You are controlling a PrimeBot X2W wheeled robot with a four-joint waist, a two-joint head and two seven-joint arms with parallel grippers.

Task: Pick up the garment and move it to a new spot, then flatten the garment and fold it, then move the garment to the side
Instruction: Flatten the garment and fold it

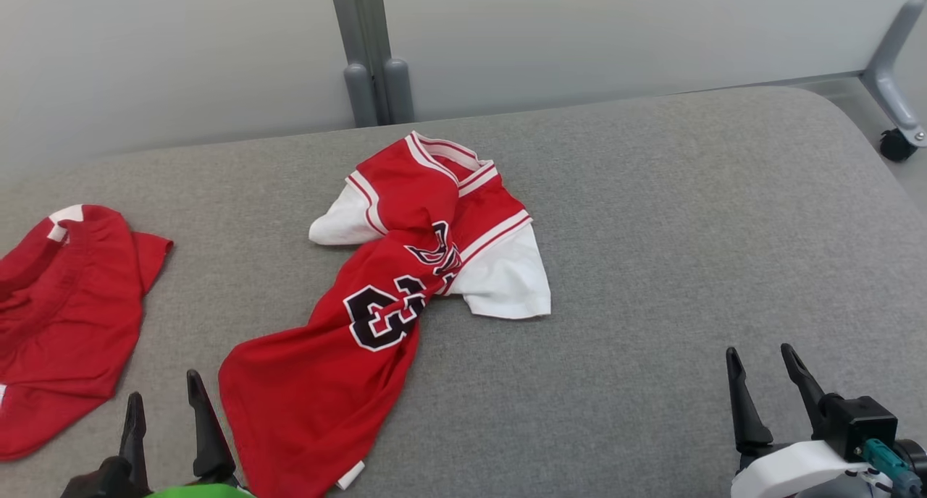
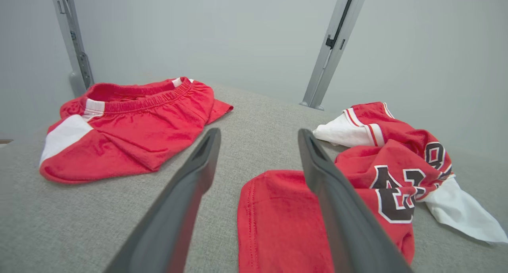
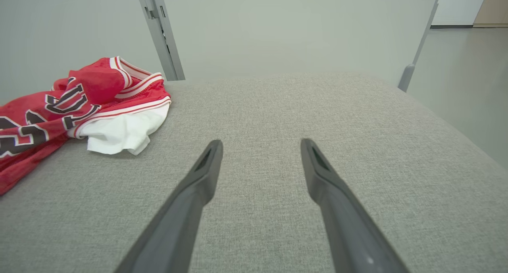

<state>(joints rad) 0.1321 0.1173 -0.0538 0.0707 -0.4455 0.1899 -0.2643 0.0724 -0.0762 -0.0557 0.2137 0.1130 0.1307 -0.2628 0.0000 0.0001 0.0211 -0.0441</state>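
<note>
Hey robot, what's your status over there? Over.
Left claw open, at the jersey hem. Right claw open over bare grey pad. Jersey crumpled, twisted, not yet flat. Red shorts apart at left, not blocking.

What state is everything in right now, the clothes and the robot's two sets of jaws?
Red basketball jersey: crumpled and twisted, lying loose on the grey padded surface, not folded.
Red shorts: rumpled, lying apart from the jersey, off to the left.
Left gripper: jaws open, holding nothing, beside the jersey's hem.
Right gripper: jaws open, holding nothing, over bare padding.
</note>
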